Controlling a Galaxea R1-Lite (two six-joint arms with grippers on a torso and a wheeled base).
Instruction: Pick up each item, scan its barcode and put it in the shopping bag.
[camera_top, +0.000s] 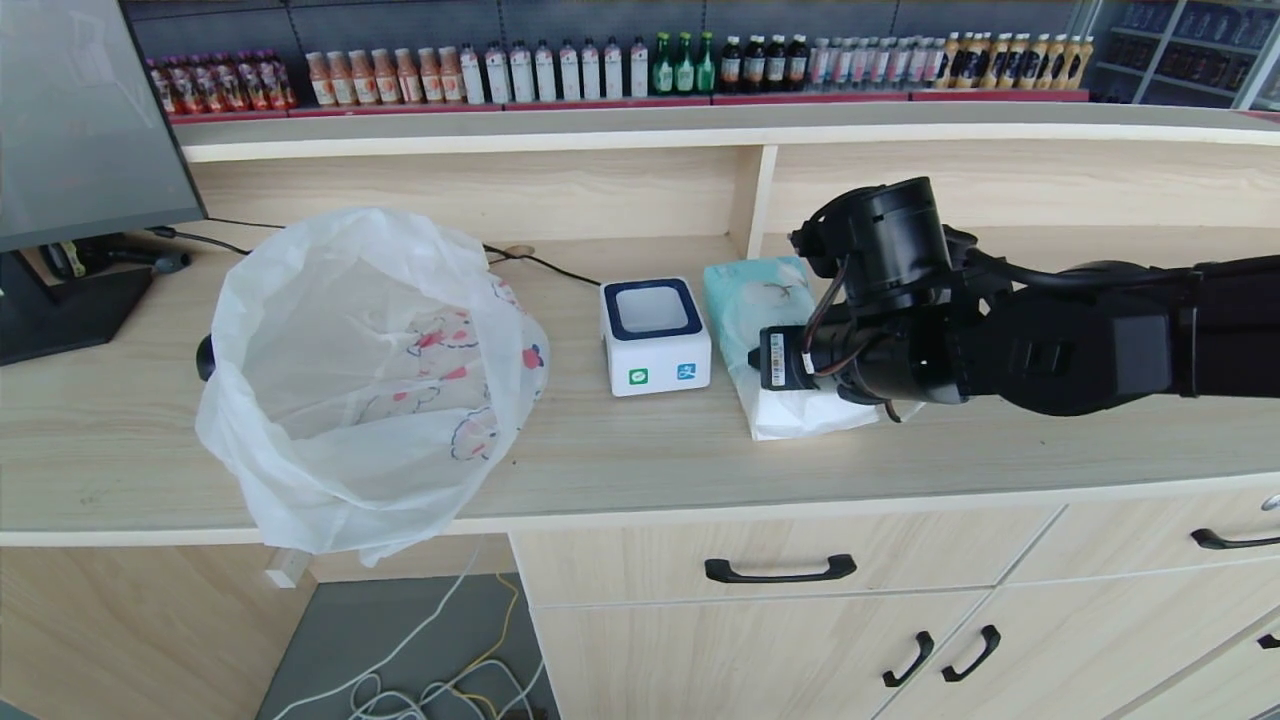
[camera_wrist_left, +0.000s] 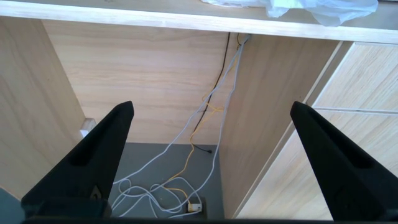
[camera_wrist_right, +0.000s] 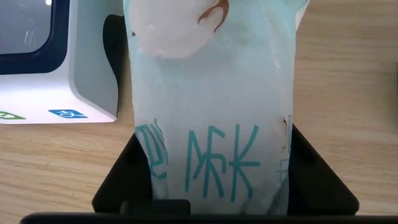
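Note:
A light teal tissue pack (camera_top: 752, 300) lies flat on the wooden counter (camera_top: 620, 440), just right of the white scanner (camera_top: 655, 335) with its blue-rimmed window. My right arm (camera_top: 900, 320) hangs over the near end of the pack. In the right wrist view my right gripper (camera_wrist_right: 214, 130) is shut on the tissue pack (camera_wrist_right: 211, 93), one black finger pressed to each long side; the pack rests on the counter. The white shopping bag (camera_top: 360, 370) stands open at the counter's left. My left gripper (camera_wrist_left: 211, 106) is open below the counter, nothing between its fingers.
A monitor (camera_top: 90, 110) and its stand sit at the counter's back left. A raised shelf (camera_top: 700, 125) runs along the rear, with bottles behind it. Drawers with black handles (camera_top: 780, 570) front the counter. Loose cables (camera_wrist_left: 180, 186) lie on the floor in the recess.

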